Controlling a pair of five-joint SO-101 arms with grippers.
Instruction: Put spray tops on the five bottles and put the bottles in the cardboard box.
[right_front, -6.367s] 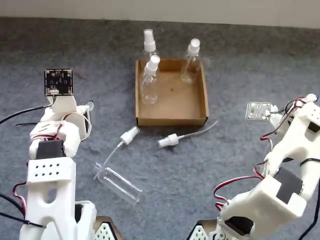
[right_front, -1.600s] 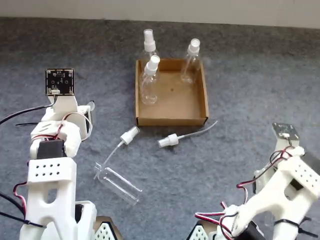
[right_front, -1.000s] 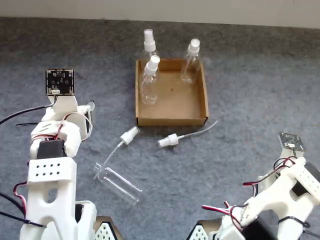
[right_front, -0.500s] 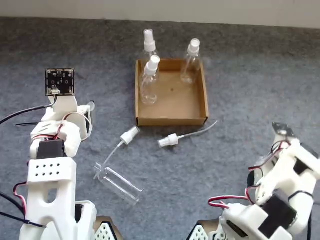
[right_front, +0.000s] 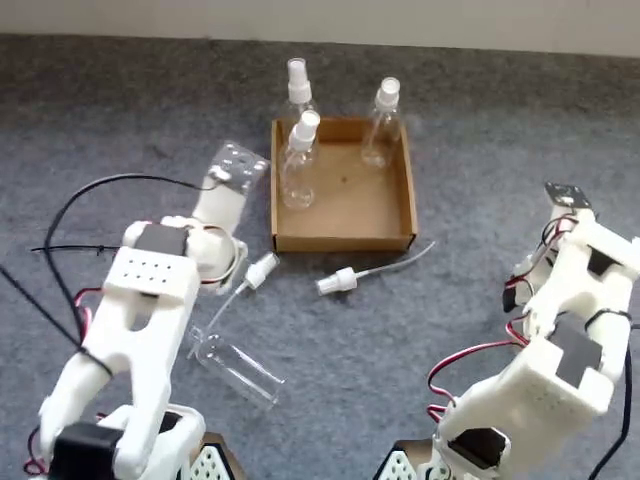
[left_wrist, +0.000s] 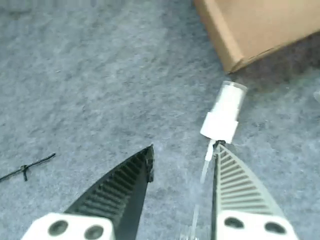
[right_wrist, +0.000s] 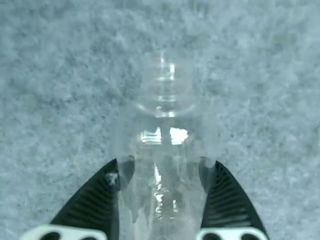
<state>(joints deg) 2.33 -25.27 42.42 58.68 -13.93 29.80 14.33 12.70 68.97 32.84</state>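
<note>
On the grey counter (right_front: 480, 120), a spray top (left_wrist: 223, 114) lies by the near-left corner of the cardboard box (right_front: 343, 241); the spread left pincer (left_wrist: 183, 147) should be centred over it. A bottle (right_wrist: 162, 100) is pinched by the right pincer (right_wrist: 161, 165).

The table (right_front: 480, 150) is covered in rough, fuzzy grey cloth, matt all over. The cardboard box (right_front: 345, 241) is plain matt brown paperboard. The clear bottle (right_wrist: 162, 150) is glossy see-through plastic, the spray top (left_wrist: 222, 117) smooth white plastic. The left hand (left_wrist: 183, 150) has ribbed matt plastic fingers (left_wrist: 125, 185).
</note>
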